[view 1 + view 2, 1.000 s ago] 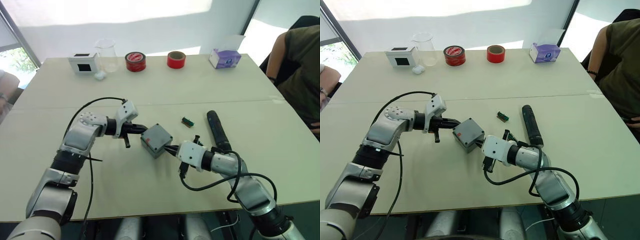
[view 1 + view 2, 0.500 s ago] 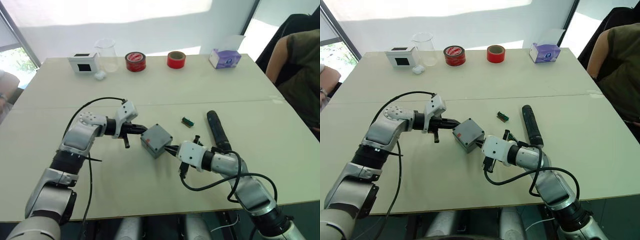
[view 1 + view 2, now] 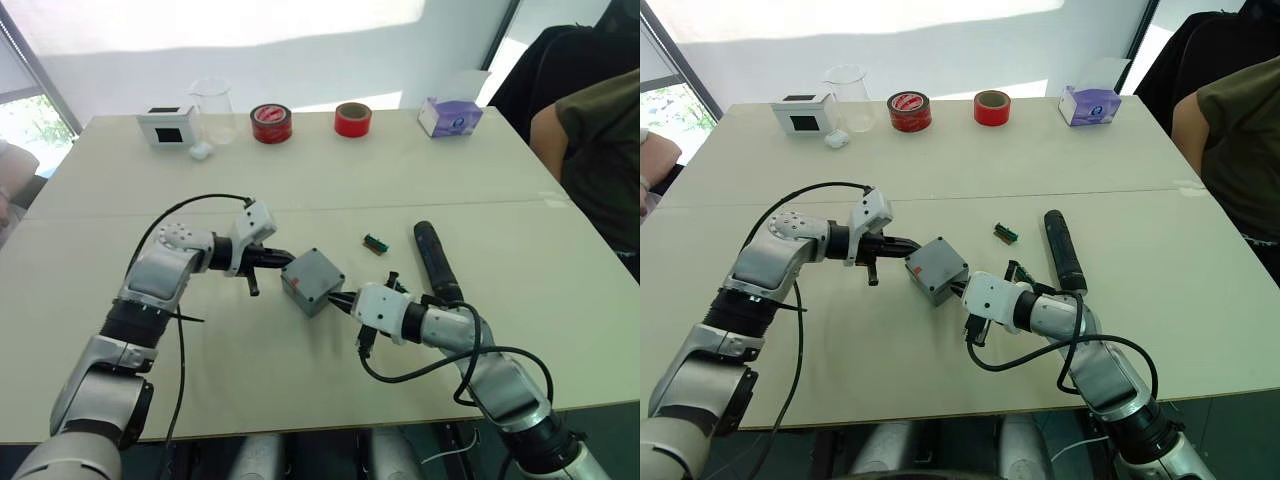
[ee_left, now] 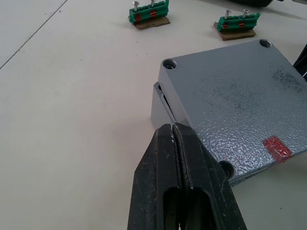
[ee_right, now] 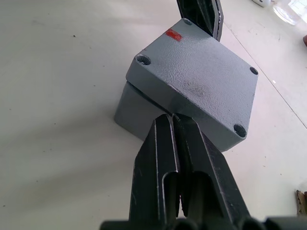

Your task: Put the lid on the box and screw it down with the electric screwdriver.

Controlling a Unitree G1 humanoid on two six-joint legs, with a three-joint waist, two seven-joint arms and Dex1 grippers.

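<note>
The lid sits on the box mid-counter, slightly skewed. Both the left end effector and the right end effector have fingers closed, empty, tips pressing opposite lid edges. The metal looks stiff, light and probably easy to slide; pushing the edges seems best. The electric screwdriver lies nearby.

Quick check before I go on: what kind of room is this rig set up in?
Most likely an office or meeting room used as a test bench. A large pale table carries demo props: tape rolls, a glass beaker, a tissue box. A seated person sits at the table's edge, and a window is to the left.
</note>
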